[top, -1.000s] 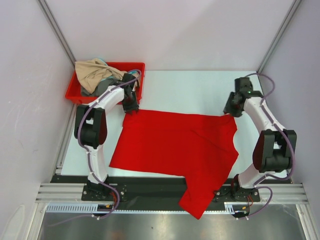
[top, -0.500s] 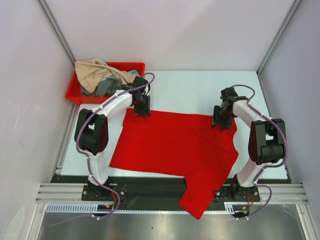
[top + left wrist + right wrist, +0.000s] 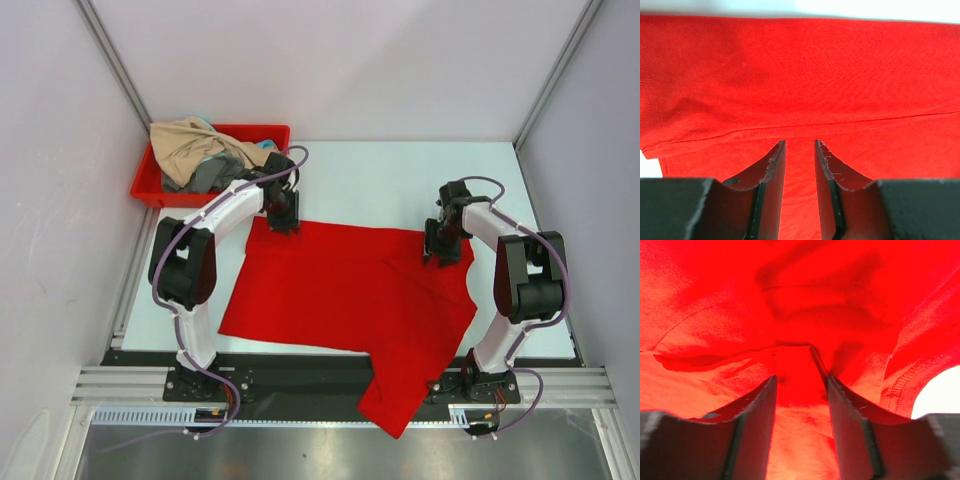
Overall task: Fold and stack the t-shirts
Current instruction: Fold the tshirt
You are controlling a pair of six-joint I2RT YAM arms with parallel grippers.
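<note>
The red t-shirt point(image 3: 350, 290) lies spread flat on the table, one part hanging over the near edge. My left gripper point(image 3: 284, 222) stands on the shirt's far left edge; in the left wrist view its jaws point(image 3: 800, 142) are open a little, with flat red cloth in the gap. My right gripper point(image 3: 440, 252) is on the far right corner, jaws point(image 3: 801, 379) open with wrinkled red cloth point(image 3: 790, 315) between and ahead of them. Beige point(image 3: 185, 145), grey point(image 3: 205, 175) and light blue point(image 3: 265, 145) t-shirts lie heaped in the tray.
The red plastic tray point(image 3: 140, 190) sits at the far left corner of the table, just behind my left arm. Walls close in on both sides and the back. White table surface point(image 3: 370, 185) shows beyond the shirt's far edge.
Both grippers moved inward onto the shirt's far edge: the left from beside the tray, the right from off the far right corner. Over the last half second they barely shifted.
</note>
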